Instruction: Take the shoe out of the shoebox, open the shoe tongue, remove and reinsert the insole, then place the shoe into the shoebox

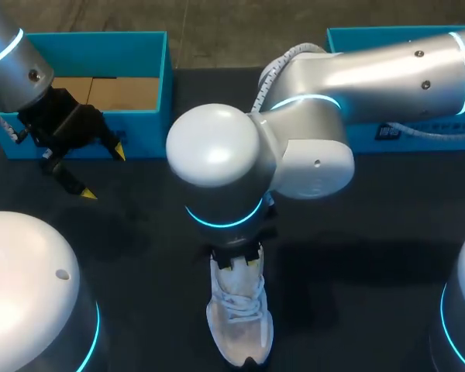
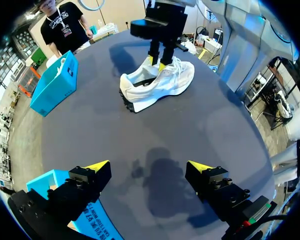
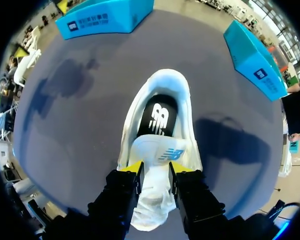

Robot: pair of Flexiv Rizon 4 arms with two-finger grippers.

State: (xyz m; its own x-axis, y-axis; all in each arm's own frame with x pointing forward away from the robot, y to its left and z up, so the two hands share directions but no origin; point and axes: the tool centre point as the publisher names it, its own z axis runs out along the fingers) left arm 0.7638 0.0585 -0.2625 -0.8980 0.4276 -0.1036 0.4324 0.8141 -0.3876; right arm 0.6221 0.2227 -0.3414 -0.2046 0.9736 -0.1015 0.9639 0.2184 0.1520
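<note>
Right wrist view: the right gripper [image 3: 155, 168] has its fingers pinched narrowly on the tongue [image 3: 155, 150] of the white shoe [image 3: 131, 125], which stands on the dark table [image 3: 70, 125]; the black insole [image 3: 158, 117] lies inside, just ahead of the jaws. The left gripper [image 2: 149, 166] gapes wide, holding nothing, with the shoe well ahead of it and the blue shoebox [image 1: 93, 45] close beside its fingers

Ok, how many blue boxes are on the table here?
2. One blue box stands open at far left, beside the left tool; the second blue box is at far right, partly hidden behind the right arm. The arms could hide more.
</note>
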